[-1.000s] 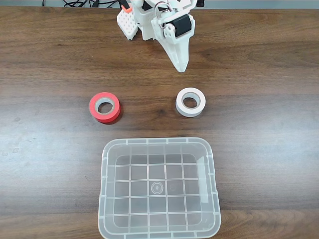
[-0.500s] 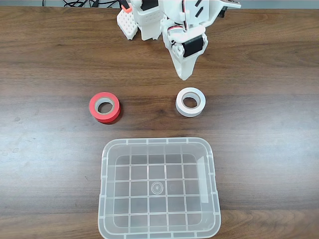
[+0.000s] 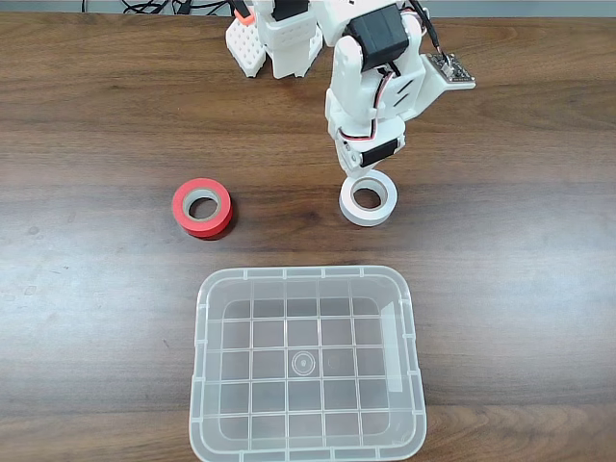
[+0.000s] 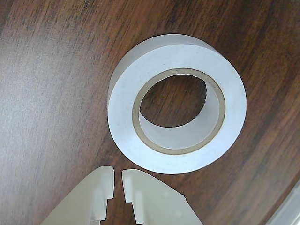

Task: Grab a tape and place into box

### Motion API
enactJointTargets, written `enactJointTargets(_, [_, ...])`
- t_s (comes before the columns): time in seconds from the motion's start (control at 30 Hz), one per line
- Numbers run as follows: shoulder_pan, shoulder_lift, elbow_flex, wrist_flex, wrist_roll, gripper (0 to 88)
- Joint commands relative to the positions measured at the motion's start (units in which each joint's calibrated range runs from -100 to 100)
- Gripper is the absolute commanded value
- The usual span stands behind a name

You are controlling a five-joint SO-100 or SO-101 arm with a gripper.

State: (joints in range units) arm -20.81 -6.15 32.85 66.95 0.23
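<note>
The tape (image 4: 136, 93), a smooth white ring with a tan-lined hollow core, lies flat on the wood-grain table (image 4: 42, 93) at frame centre; my claw (image 4: 117, 180) sits just below, nearly closed, holding nothing.

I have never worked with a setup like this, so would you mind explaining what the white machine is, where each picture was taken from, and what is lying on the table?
The white machine is a small robot arm, and at its end sits a two-finger gripper, its hand. The fixed view looks straight down on a brown wooden table. The wrist view comes from a camera riding on the arm itself, so it looks close-up past the two pale fingertips at the bottom edge.

Three things lie on the table. A white roll of tape sits flat just below the gripper; the wrist view shows the same roll with its hollow core. A red-orange roll lies to its left in the fixed view. Nearer the bottom stands a large clear plastic box, with nothing in it.

Nothing is held: the fingertips are almost together beside the white roll, not around it.
</note>
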Motion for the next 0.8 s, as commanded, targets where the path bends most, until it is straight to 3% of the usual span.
enactJointTargets(0.0, [-0.33,-0.52,-4.34,0.17,-0.29,13.3])
enactJointTargets(0.13, [-0.40,-0.52,-3.81,0.35,-0.02,22.2])
enactJointTargets(0.77, [-4.21,1.89,2.76,-2.22,1.03,22.1])
